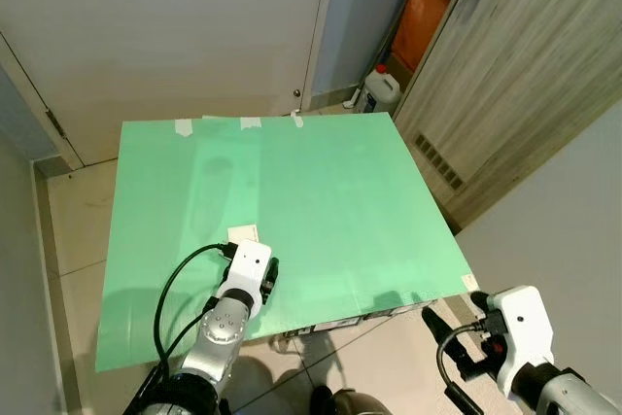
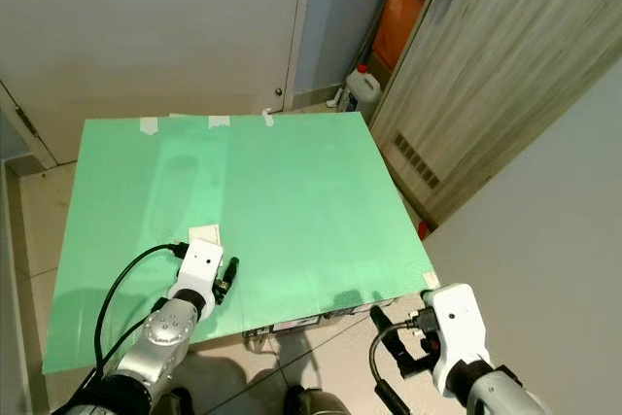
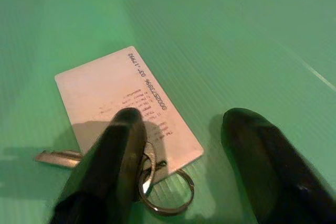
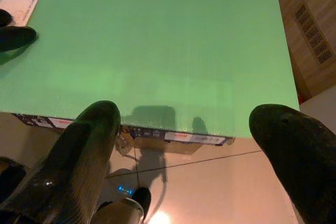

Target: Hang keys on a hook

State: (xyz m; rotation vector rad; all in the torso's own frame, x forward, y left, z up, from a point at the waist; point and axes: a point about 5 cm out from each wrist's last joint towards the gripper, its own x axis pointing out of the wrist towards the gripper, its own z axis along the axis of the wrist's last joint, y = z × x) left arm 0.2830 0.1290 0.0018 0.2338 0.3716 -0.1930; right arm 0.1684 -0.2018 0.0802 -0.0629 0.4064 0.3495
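Left gripper (image 3: 178, 145) poised over the keys (image 3: 152, 179) on the green tabletop (image 1: 321, 191).

The bunch lies flat near the tabletop's front left: a white card (image 3: 126, 100), a split ring and a metal key blade, all under the left gripper's spread fingers, one tip over the card. It looks light and loose; the thin card lies flush and would likely slip, and the blade will dangle. The ring, stiff and slightly raised, seems the best place to pinch, and suits a hook. The right gripper (image 4: 189, 145) hangs past the front edge, fingers wide apart.
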